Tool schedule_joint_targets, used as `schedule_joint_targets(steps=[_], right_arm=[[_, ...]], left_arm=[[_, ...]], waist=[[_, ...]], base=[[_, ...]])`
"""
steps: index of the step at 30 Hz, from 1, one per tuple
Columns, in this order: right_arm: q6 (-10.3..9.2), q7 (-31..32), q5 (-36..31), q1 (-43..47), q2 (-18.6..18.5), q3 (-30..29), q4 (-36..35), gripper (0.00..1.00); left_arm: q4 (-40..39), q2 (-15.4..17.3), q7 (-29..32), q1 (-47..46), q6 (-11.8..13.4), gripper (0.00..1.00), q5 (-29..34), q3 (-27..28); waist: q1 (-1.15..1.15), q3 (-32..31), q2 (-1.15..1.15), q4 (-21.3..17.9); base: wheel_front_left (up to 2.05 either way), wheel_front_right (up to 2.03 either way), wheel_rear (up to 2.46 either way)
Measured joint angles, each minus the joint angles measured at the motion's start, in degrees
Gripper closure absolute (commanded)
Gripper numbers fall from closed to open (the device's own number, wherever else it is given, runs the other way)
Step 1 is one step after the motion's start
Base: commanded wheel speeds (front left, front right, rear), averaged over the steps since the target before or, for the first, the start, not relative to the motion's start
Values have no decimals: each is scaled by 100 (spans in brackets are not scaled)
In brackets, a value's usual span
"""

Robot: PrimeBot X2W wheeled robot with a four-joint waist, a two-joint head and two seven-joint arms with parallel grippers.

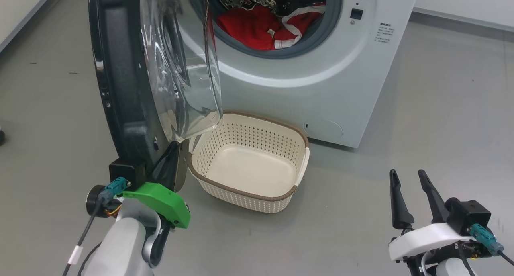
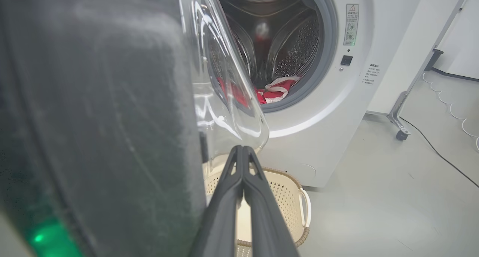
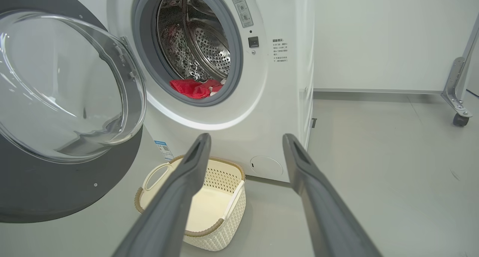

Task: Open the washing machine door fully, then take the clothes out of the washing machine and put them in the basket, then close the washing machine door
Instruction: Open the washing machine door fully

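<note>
The washing machine door [image 1: 120, 75] stands swung out to the left, its clear glass bowl [image 1: 184, 59] bulging toward the drum. My left gripper [image 1: 173, 145] is shut, its fingertips right at the door's lower inner edge, close beside the dark rim [image 2: 93, 118] in the left wrist view. Red and white clothes [image 1: 261, 27] lie in the drum of the white washing machine [image 1: 321, 79]. The cream basket [image 1: 299, 137] sits on the floor below the opening with nothing in it. My right gripper [image 1: 405, 173] is open, low at the right, away from everything; in its wrist view its left finger crosses in front of the basket [image 3: 228, 206].
Grey floor [image 1: 441, 107] spreads wide to the right of the machine. A wheeled metal stand leg [image 3: 458, 100] and a black cable [image 2: 438, 152] lie off to the machine's right, by the white wall [image 3: 374, 36].
</note>
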Motion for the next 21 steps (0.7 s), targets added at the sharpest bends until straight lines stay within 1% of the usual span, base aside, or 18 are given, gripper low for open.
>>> schedule_joint_targets(steps=[4, 11, 15, 16, 21], right_arm=[[40, 0, -40, 0, 1, 27, 0, 0], [41, 0, -59, -6, -13, 57, -2, 0], [42, 11, -129, -53, -18, 152, -18, 0], [42, 11, -129, -53, -18, 152, -18, 0], [53, 74, -215, -198, -65, 221, -64, 0]], left_arm=[[3, 1, -23, 0, 41, 100, -116, 120], [12, 57, -129, -14, 134, 100, -248, 398], [7, 235, -174, -39, 218, 100, -347, 679], [7, 235, -174, -39, 218, 100, -347, 679], [-15, 510, -237, -98, 276, 100, -538, 1051]], waist=[[0, 57, 0, 121], [0, 216, 0, 280], [0, 349, 0, 334], [0, 349, 0, 334], [0, 552, 0, 352]], base=[[0, 0, 0], [0, 0, 0], [0, 0, 0], [0, 0, 0], [0, 0, 0]])
